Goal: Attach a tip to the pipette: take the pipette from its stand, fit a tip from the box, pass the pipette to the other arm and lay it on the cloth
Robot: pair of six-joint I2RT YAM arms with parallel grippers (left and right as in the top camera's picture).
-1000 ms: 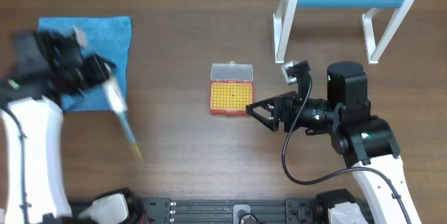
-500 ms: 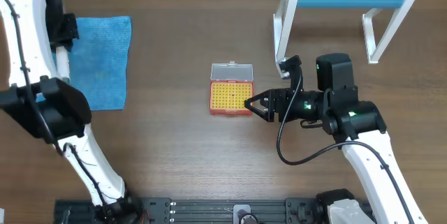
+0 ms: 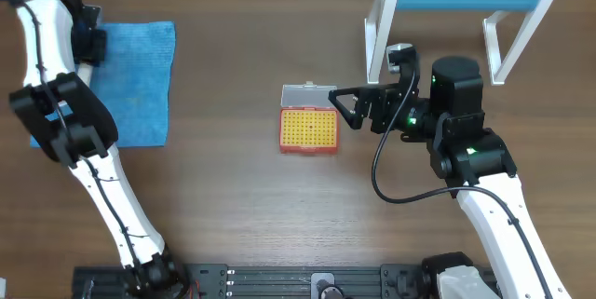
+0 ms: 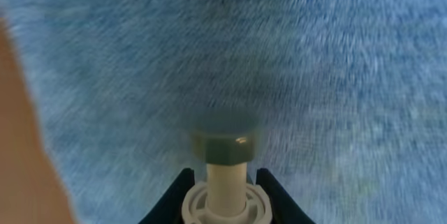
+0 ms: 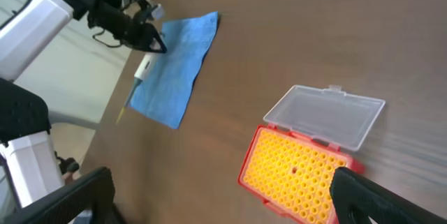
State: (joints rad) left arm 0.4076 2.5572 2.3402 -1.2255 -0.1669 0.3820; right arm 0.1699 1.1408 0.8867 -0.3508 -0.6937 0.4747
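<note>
My left gripper (image 4: pixel 223 182) is shut on the white pipette (image 4: pixel 225 175), whose grey plunger cap (image 4: pixel 225 144) stands just above the blue cloth (image 4: pixel 314 77). From above, that gripper (image 3: pixel 88 43) is at the far left edge of the cloth (image 3: pixel 135 80). The right wrist view shows the pipette (image 5: pixel 143 65) hanging from the left gripper (image 5: pixel 140 32), its yellow tip (image 5: pixel 121 116) beyond the cloth (image 5: pixel 174 70). The red tip box (image 3: pixel 308 129) lies mid-table with its lid open. My right gripper (image 3: pixel 343 108) is open and empty by the box's back right corner.
The blue-and-white pipette stand (image 3: pixel 466 1) is at the back right, behind the right arm. The left arm's white links (image 3: pixel 65 122) cross the cloth's left side. Bare wooden table (image 3: pixel 233 215) stretches between the cloth and the box and along the front.
The left arm swung the pipette from the cloth's middle up to its far left edge. The right gripper moved from the box's right side toward its back right corner, still open.
</note>
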